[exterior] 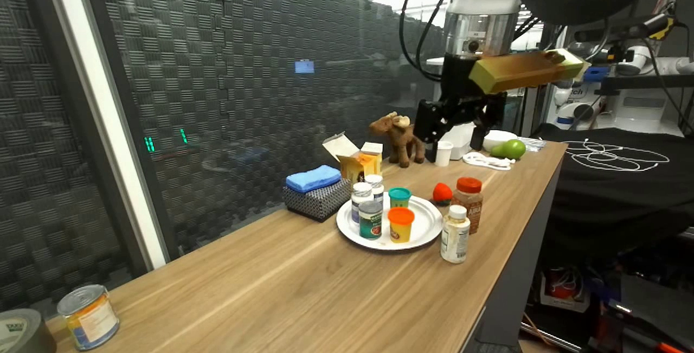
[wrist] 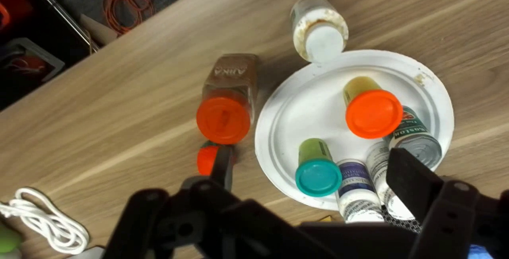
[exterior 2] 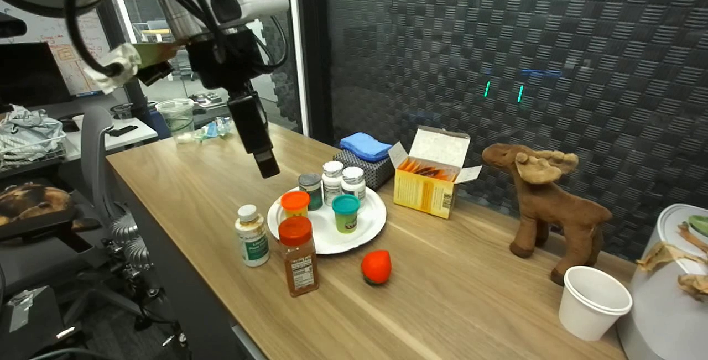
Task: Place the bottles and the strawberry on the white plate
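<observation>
Where the white plate (exterior 2: 326, 234) shows bare surface, room presumably waits for the white-capped bottle (exterior 2: 253, 237), the red-capped bottle (exterior 2: 299, 259) and the strawberry (exterior 2: 376, 267).
In an exterior view all 3 stand just off the plate's left and near sides, likely for short carries. Grasping nothing, jaws spread wide, the claw (wrist: 312, 169) hangs above the table (exterior 2: 442, 293), pointing steeply downward.

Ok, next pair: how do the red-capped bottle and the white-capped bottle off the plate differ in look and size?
The red-capped bottle is squared and looks reddish-brown; the white-capped bottle is rounded and pale. The red-capped bottle looks taller, with a wider cap, than the white-capped bottle. Both stand upright on the wooden table, off the white plate.
</observation>
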Controlling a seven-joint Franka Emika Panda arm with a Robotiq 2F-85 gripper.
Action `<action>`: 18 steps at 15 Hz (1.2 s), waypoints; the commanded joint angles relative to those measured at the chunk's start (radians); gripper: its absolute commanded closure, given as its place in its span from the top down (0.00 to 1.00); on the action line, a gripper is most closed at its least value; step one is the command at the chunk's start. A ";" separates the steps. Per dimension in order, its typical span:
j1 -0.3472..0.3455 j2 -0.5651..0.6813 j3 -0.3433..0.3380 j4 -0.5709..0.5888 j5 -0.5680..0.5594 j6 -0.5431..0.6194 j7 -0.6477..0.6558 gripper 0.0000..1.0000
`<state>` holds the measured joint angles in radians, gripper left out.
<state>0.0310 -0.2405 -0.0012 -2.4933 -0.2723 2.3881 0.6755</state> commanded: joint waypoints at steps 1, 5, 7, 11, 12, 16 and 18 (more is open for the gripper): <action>-0.044 -0.089 0.019 -0.078 0.071 -0.012 -0.024 1.00; -0.086 -0.081 0.006 -0.096 0.094 0.028 -0.051 1.00; -0.111 -0.054 0.001 -0.085 0.084 0.036 -0.067 1.00; -0.144 -0.001 -0.016 -0.071 0.095 0.060 -0.118 1.00; -0.145 0.016 -0.020 -0.065 0.105 0.069 -0.135 1.00; -0.144 0.077 -0.031 -0.051 0.148 0.122 -0.208 1.00; -0.145 0.107 -0.036 -0.046 0.158 0.147 -0.230 1.00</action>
<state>-0.1097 -0.1776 -0.0297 -2.5661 -0.1489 2.4941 0.5044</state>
